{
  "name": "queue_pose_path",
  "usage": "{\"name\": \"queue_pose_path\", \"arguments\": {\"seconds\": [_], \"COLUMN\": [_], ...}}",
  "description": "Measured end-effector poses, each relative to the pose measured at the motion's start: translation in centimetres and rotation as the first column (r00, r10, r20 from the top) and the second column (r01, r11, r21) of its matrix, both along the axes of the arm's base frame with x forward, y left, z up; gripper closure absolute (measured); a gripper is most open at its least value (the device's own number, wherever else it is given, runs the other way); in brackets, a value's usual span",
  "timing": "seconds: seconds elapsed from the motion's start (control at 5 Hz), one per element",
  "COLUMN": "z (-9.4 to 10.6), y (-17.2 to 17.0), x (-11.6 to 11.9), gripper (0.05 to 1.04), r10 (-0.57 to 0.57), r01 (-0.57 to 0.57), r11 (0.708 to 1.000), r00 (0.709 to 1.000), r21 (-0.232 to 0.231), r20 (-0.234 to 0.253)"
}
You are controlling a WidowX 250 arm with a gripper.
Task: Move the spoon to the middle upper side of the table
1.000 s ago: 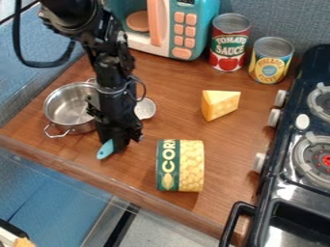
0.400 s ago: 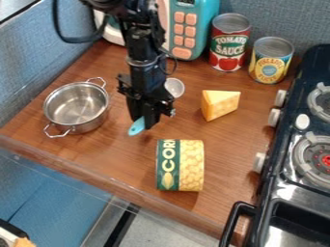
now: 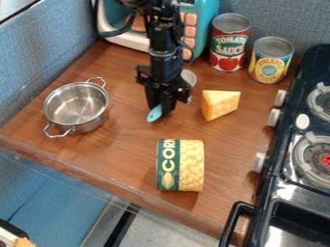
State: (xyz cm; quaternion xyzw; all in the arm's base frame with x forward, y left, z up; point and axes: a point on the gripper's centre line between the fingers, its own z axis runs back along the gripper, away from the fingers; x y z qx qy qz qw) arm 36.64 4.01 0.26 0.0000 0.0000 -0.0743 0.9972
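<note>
The black gripper (image 3: pixel 161 107) hangs over the upper middle of the wooden table (image 3: pixel 122 154), between the metal pot and the cheese wedge. It is shut on the spoon (image 3: pixel 155 113), whose blue handle end pokes out below the fingers toward the front left. The spoon's pale round bowl shows behind the gripper on its right side. The middle of the spoon is hidden by the gripper. Whether the spoon touches the table, I cannot tell.
A metal pot (image 3: pixel 76 107) stands at the left, a cheese wedge (image 3: pixel 220 104) to the gripper's right. A corn can (image 3: pixel 180 165) is nearer the front. Behind are a toy microwave (image 3: pixel 205 29), a tomato can (image 3: pixel 229 43) and a pineapple can (image 3: pixel 270 60); a stove (image 3: pixel 293 149) lines the right.
The gripper and spoon have moved together from beside the pot to the right and toward the back. The pot, now uncovered, and the other objects have stayed put.
</note>
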Motion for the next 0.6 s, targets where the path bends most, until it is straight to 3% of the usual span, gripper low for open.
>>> {"name": "queue_pose_path", "arguments": {"seconds": [0.2,0.4,0.6], "z": [0.14,0.22,0.22], "y": [0.03,0.09,0.19], "x": [0.45,0.59,0.63], "gripper": [0.761,0.693,0.370], "r10": [0.005,0.007,0.021], "r01": [-0.005,-0.007,-0.021], "r11": [1.000,1.000,1.000], "r00": [1.000,1.000,1.000], "r21": [-0.001,0.001,0.008], "r20": [0.002,-0.002,0.001]}}
